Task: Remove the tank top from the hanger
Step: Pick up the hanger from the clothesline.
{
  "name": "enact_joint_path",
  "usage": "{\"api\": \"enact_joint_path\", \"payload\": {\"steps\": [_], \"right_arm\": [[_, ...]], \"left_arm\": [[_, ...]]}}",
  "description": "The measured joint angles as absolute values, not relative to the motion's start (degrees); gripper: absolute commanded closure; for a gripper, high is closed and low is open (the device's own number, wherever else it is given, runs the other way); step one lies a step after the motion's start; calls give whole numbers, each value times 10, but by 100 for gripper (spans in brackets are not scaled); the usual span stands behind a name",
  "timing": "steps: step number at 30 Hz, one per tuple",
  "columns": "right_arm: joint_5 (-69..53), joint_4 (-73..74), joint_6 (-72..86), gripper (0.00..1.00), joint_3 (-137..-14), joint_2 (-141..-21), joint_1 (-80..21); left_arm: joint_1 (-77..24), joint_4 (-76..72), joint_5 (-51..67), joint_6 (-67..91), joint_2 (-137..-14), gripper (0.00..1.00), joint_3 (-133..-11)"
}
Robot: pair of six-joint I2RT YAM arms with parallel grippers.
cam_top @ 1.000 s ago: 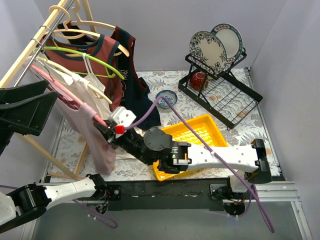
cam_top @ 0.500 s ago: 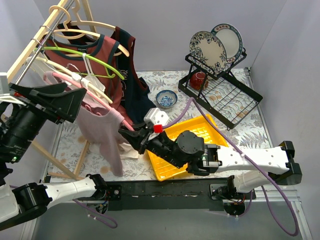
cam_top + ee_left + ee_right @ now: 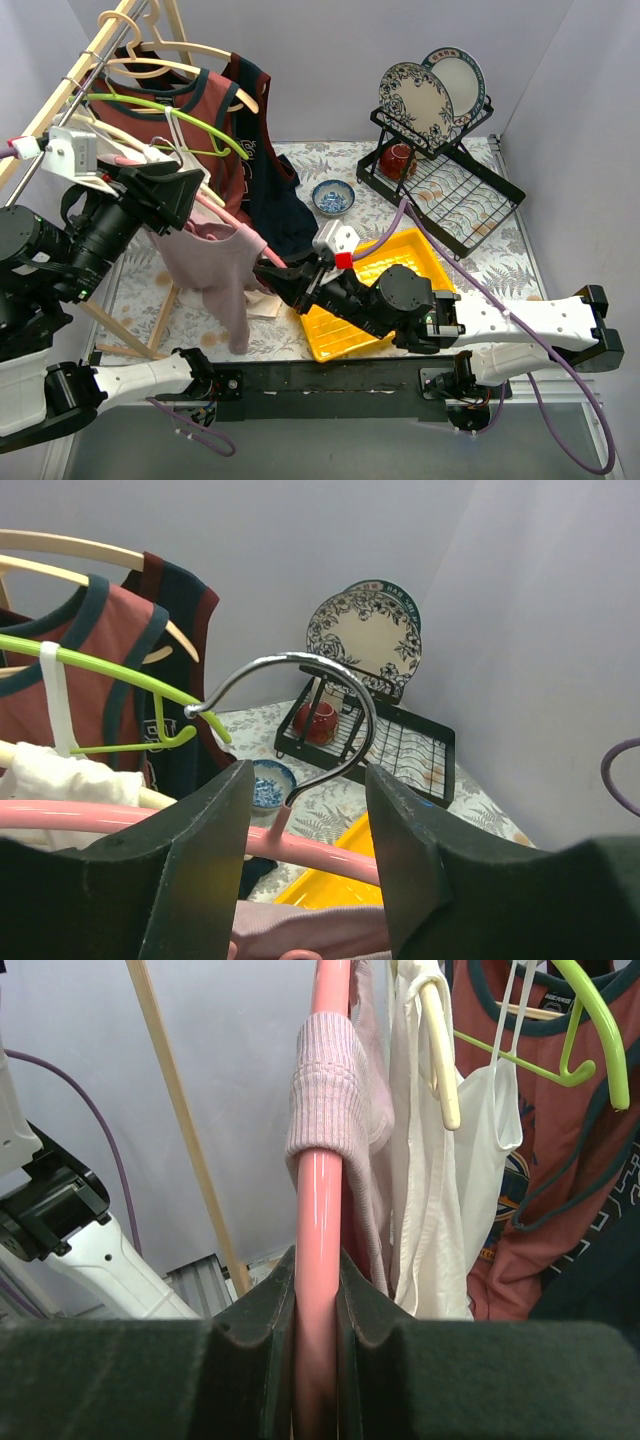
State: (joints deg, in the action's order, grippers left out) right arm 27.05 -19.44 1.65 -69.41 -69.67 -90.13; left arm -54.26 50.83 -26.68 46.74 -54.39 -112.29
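Observation:
A pale pink tank top hangs from a pink hanger held out in front of the clothes rack. My right gripper is shut on the hanger's lower end; in the right wrist view its jaws clamp the pink bar, with the top's strap bunched above. My left gripper sits at the hanger's middle. In the left wrist view its jaws straddle the metal hook and pink bar without touching them, and pink fabric lies below.
The wooden rack at the left carries a green hanger, maroon and navy tops and a white garment. A yellow tray, a blue bowl and a dish rack with plates stand to the right.
My right gripper has carried the pink hanger and top rightward, away from the rack. My left arm has swung in from the left, and its jaws have narrowed around the hanger's hook.

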Motion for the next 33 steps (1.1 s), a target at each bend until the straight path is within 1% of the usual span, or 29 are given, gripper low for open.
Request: {"api": "enact_joint_path", "payload": {"steps": [2,4,5,7,8,11,12,14,15,17,18,19,20,23,26,27,30,32,33], "right_arm": [[270,-195,17,99,-692,-693,-901],[270,-194,19,99,-687,-687,-901],[271,-192,19,99,-684,-686,-901],[272,-187,20,99,-684,-685,-901],[272,-185,22,99,-683,-683,-901],[272,-179,28,99,-680,-673,-901],[271,-172,29,92,-680,-669,-901],[270,-159,37,65,-679,-663,-901],[271,-156,42,46,-678,-660,-901],[273,-151,56,35,-677,-652,-901],[274,-149,59,17,-677,-645,-901],[278,-142,68,9,-677,-631,-901],[282,-136,80,5,-677,-619,-901],[298,-111,104,5,-676,-582,-901],[309,-81,129,9,-676,-548,-901],[309,-73,136,12,-676,-540,-901],[309,-44,153,14,-685,-532,-901],[309,-26,163,14,-701,-541,-901],[310,-20,166,13,-707,-545,-901]], "left_arm": [[-543,505,-264,465,-544,55,-1112],[-542,501,-264,465,-544,61,-1101],[-543,500,-264,465,-544,71,-1097],[-543,500,-265,465,-544,86,-1091],[-542,500,-271,461,-544,100,-1089],[-541,511,-273,440,-543,100,-1089],[-542,514,-270,432,-543,100,-1089],[-543,519,-268,428,-547,100,-1091],[-542,521,-267,428,-550,100,-1094],[-543,536,-267,426,-561,100,-1109],[-542,543,-272,427,-568,100,-1116],[-542,550,-275,429,-575,100,-1124],[-543,554,-278,432,-583,100,-1133],[-543,550,-286,442,-596,100,-1142],[-543,548,-295,449,-601,100,-1142],[-543,548,-297,449,-602,100,-1142],[-543,548,-306,450,-603,100,-1142],[-542,549,-313,450,-605,100,-1144],[-542,549,-317,450,-606,100,-1147]]}}
